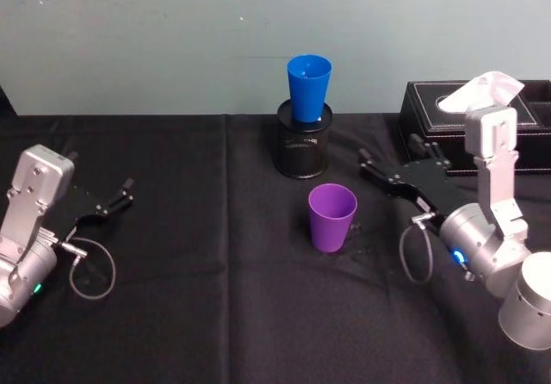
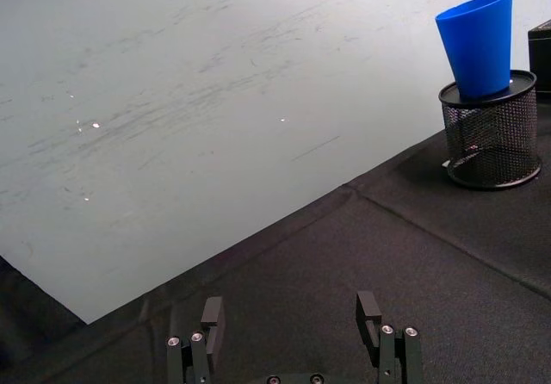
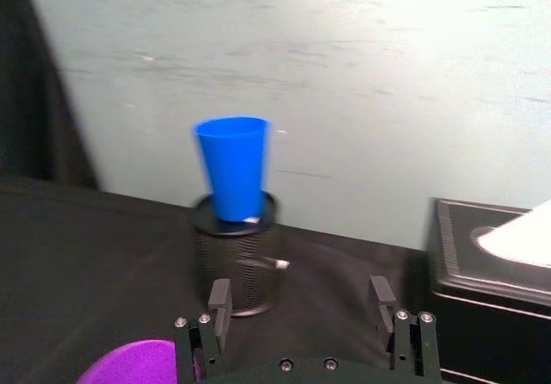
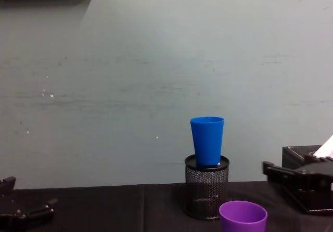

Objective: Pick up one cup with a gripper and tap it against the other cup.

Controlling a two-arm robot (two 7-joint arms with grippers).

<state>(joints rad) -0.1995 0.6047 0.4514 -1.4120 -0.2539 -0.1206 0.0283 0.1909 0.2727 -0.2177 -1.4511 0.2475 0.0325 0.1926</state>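
Cloth, black, covers the table (image 1: 198,315) nearest me. My left gripper (image 1: 110,203) sits parked at the near left, fingers spread wide, nothing between them. My right gripper (image 1: 392,170) hovers low at the right, also spread wide and empty, its tips pointing toward the centre.

Next out, the purple cup (image 1: 332,217) stands upright and mouth-up on the cloth, mid-table, near the right gripper's tips but apart from them. I judge it light, thin-walled plastic: smooth, a bit slippery, likely to flex if squeezed hard. The taper means a grip low down could let it slide; I'd take it around the upper wall just under the rim, with modest force.

Farther back, the blue cup (image 1: 308,87) stands on the flat top of a black mesh holder (image 1: 303,147), upright. It looks loosely seated, so I reckon a tap must be gentle.

A black tissue box (image 1: 534,108) sits far right, by the wall.
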